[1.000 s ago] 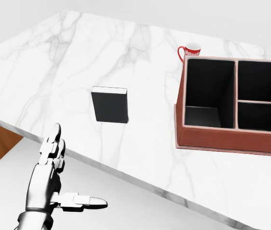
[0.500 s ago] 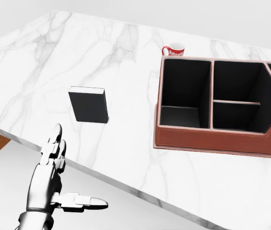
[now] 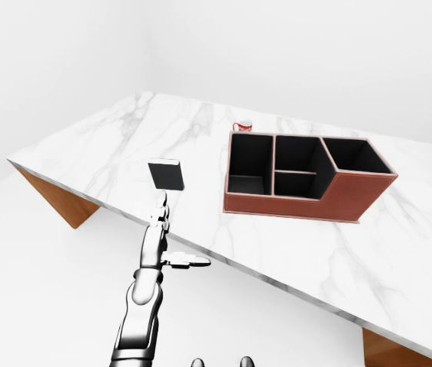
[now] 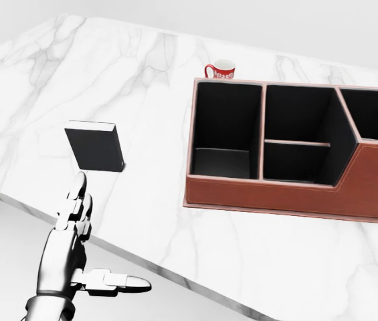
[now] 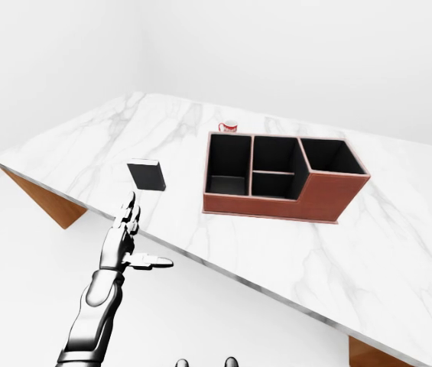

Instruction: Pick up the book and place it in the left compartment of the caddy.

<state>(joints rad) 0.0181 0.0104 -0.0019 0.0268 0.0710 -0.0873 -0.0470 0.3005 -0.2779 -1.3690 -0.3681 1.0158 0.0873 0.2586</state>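
Note:
A black book (image 4: 95, 147) stands upright on the white marble table (image 4: 35, 87), at the left of the head view. Right of it stands the brown caddy (image 4: 289, 195) with black insides; its left compartment (image 4: 221, 160) is the one nearest the book and holds nothing. My left hand (image 4: 105, 237) hovers below the book, off the table's near edge. Its fingers (image 4: 75, 204) point up toward the book and the thumb sticks out to the right, open and empty. The book and the hand are apart. My right hand shows only its fingertips, at the bottom edge of the left and right eye views.
A red and white mug (image 4: 221, 69) stands just above the caddy's left compartment in the head view. The table's near edge runs diagonally from left down to lower right (image 3: 277, 283). Brown wooden supports (image 3: 59, 205) show under the table's corners.
The whole picture has shifted: book, caddy and mug all slid left in the head view, so the camera moved. My left hand keeps the same pose and place in the frame.

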